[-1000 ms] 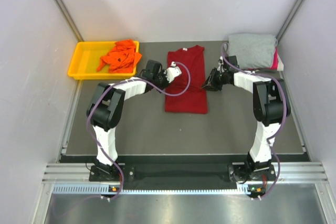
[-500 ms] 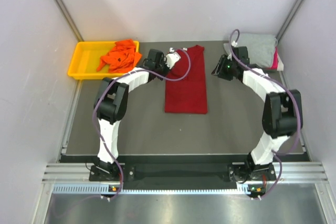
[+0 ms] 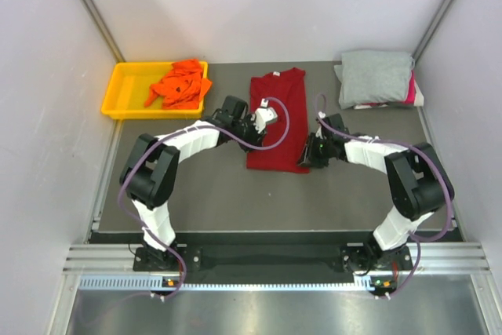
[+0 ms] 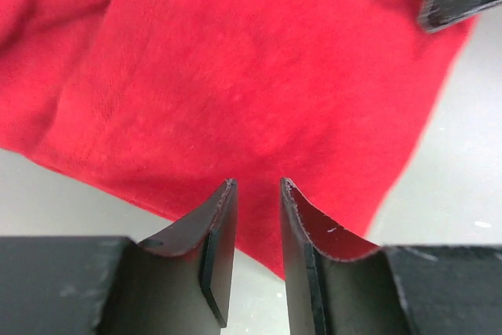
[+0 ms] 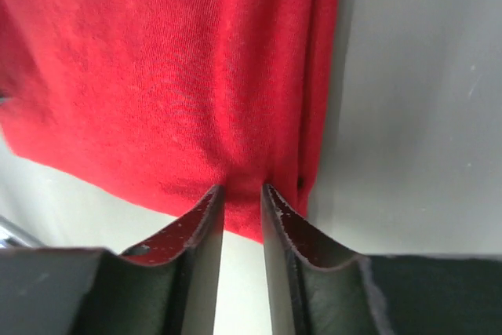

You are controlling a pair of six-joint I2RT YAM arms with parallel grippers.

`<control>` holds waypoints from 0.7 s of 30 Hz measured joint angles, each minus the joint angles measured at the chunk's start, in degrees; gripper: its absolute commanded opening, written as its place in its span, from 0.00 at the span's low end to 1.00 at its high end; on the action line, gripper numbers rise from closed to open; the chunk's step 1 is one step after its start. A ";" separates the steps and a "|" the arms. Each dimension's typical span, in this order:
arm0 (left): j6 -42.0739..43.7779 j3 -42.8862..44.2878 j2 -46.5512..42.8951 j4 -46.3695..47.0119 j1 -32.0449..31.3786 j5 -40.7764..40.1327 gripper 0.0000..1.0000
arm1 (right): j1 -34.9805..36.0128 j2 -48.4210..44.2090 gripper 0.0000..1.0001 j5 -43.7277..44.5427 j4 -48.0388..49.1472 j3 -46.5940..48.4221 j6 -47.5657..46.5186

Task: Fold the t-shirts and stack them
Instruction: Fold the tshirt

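On dark grey bench (image 3: 353, 194), closed in by pale walls (image 3: 259, 5) at nine, twelve and three o'clock, with metal rail (image 3: 267, 260) along the six o'clock edge.

Near the middle and reaching toward twelve o'clock, lying flat as a long narrow shape: dark red t-shirt (image 3: 286, 103), collar at the far end, hem at the near end. Seen in the right wrist view with doubled layers along its three o'clock edge.

From seven o'clock, bent at the elbow and stretched low toward the shirt's nine o'clock side: left arm (image 3: 161, 166). At its end, left pincer (image 4: 257, 186), pointing over the cloth close to the near edge, jaws a little apart with only a narrow gap, gripping nothing. Cannot tell whether touching the cloth.

From five o'clock, folded sharply and reaching inward to the shirt's near three o'clock corner: right arm (image 3: 412, 186). At its end, right pincer (image 5: 241, 190), tips right at the hem, jaws also slightly apart, with bench visible through the gap and no cloth clamped.

At ten o'clock on the bench: yellow tray (image 3: 118, 103), holding a crumpled bright orange t-shirt (image 3: 179, 84).

At two o'clock, well apart from the arms: folded light grey t-shirt (image 3: 376, 76), resting on top of pink t-shirt (image 3: 409, 90), visible only as a thin edge at the stack's three o'clock side.
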 measured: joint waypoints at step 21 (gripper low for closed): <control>7.72 -9.77 -8.74 -1.36 -6.23 -12.74 0.61 | -1.29 -14.53 0.45 3.21 -3.32 -9.84 1.99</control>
